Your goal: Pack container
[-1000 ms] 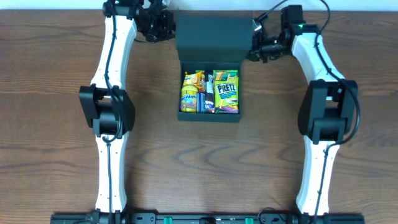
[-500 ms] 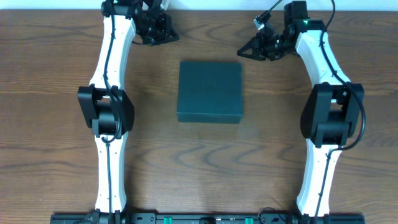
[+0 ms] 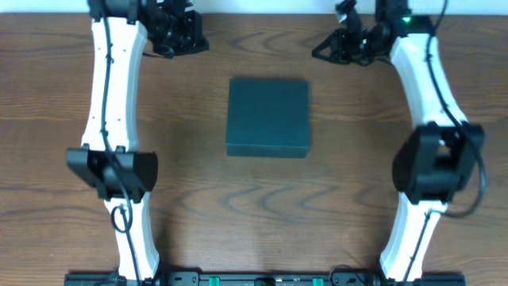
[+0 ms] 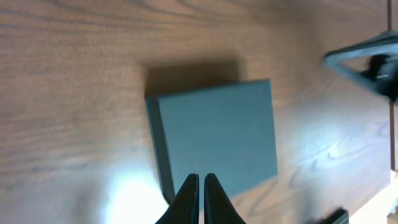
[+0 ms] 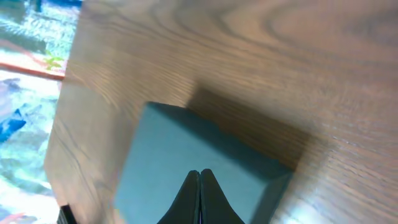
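The container (image 3: pixel 267 116), a dark teal square box, sits at the table's centre with its lid closed flat; its contents are hidden. It also shows in the left wrist view (image 4: pixel 214 134) and in the right wrist view (image 5: pixel 199 165). My left gripper (image 3: pixel 193 40) is shut and empty, raised at the far left, apart from the box; its fingertips (image 4: pixel 201 179) are together. My right gripper (image 3: pixel 319 51) is shut and empty, raised at the far right of the box; its fingertips (image 5: pixel 200 172) are together.
The wooden table (image 3: pixel 254 206) surrounds the box. The table's far edge (image 3: pixel 262 13) runs just behind both grippers. The right arm shows at the edge of the left wrist view (image 4: pixel 367 59).
The lid went from open, with snack packets showing, to closed. Both grippers then drew back from the box, left arm shifting left, right arm shifting right.
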`<state>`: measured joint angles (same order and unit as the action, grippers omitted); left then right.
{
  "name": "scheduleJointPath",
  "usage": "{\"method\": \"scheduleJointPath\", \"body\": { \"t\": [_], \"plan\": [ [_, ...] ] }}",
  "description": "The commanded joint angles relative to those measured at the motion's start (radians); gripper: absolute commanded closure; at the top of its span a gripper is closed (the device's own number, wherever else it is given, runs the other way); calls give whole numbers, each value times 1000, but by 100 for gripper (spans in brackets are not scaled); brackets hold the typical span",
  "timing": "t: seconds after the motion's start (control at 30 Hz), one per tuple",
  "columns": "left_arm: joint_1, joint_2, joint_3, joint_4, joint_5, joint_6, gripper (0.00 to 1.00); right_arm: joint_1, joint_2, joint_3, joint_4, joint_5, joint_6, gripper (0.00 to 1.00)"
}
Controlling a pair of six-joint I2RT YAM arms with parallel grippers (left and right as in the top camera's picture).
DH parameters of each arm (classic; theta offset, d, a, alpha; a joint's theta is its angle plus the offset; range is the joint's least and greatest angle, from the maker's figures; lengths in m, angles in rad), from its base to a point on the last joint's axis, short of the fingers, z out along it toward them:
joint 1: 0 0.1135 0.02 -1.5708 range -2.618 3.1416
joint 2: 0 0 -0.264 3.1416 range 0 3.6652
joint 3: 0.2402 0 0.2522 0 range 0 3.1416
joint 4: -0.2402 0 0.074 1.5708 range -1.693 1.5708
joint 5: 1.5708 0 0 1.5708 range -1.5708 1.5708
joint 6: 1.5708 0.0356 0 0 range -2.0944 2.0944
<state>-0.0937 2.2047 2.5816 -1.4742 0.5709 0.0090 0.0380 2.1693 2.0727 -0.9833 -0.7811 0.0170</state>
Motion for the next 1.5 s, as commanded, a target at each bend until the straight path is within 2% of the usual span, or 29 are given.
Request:
{"method": "scheduleJointPath", "body": {
  "t": [0.0,0.13,0.3,0.5,0.6,0.73,0.77,0.8,0.83,0.87,0.9,0.93,0.97,1.47],
  "plan": [
    [-5,-65,19,-54,-25,58,94,32,-130,7,-40,23,-74,98],
    [-13,-173,19,-145,-54,97,94,59,-266,7,-142,119,-86,98],
    [-13,-292,19,-207,-55,105,94,80,-366,6,-302,127,-149,98],
    [-18,-450,-16,-215,-59,108,94,81,-455,6,-503,126,-254,98],
    [-18,-562,-131,-215,-95,111,94,81,-516,4,-529,129,-261,98],
    [-18,-780,-425,-166,-108,126,94,82,-653,-29,-536,164,-284,98],
    [-18,-824,-482,-143,-108,126,94,81,-675,-29,-536,181,-284,88],
    [-18,-863,-529,-125,-108,126,94,81,-694,-29,-535,189,-284,57],
    [-18,-888,-557,-116,-108,126,94,81,-705,-29,-531,192,-284,1],
    [-18,-908,-576,-111,-108,126,94,81,-715,-29,-525,200,-284,1],
    [-18,-928,-593,-111,-111,126,83,81,-726,-29,-524,206,-284,1],
    [-18,-940,-601,-116,-111,126,33,81,-732,-29,-524,206,-284,1],
    [-18,-950,-604,-126,-111,126,5,81,-738,-29,-525,206,-284,1],
    [-18,-954,-604,-145,-111,126,5,81,-738,-29,-525,206,-284,1]
  ]
}}
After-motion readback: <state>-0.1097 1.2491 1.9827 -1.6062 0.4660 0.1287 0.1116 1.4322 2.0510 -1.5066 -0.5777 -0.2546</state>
